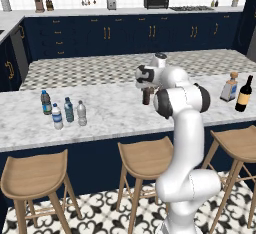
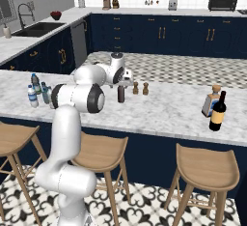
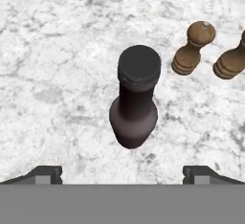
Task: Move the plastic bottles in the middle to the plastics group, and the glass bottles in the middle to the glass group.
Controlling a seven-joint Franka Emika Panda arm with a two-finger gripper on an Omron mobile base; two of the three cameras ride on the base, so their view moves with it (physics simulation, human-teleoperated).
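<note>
Two dark finger tips of the gripper (image 3: 122, 173) stood wide apart at the bottom of the hand view, with nothing between them — the claw was open and held no thing. The white arm was bent at its elbow over the marble counter (image 1: 115, 118), and the hand pointed down above the dark brown glass bottle (image 3: 135, 98).

That bottle was smooth and round, with a narrow neck and a flat dark cap, and it stood upright on the grey-veined marble. Just beside it, on the side away from the stools, stood two small wooden shakers (image 3: 193, 48) with turned, ribbed bodies; they did not touch the bottle.

Far from the brown bottle, toward the sink end of the counter, four small water bottles (image 1: 63, 110) stood close together: the dark one with a blue cap (image 1: 46, 102), the clear one with a blue label (image 1: 57, 117), the blue-tinted one (image 1: 69, 110) and the greyish one with a white cap (image 1: 81, 113). At the other end were the square clear bottle with a cork (image 2: 211, 100) and the black wine bottle (image 2: 218, 112), near the front edge.

Around the brown bottle the marble was bare on the stool side and toward both ends — open room there.
</note>
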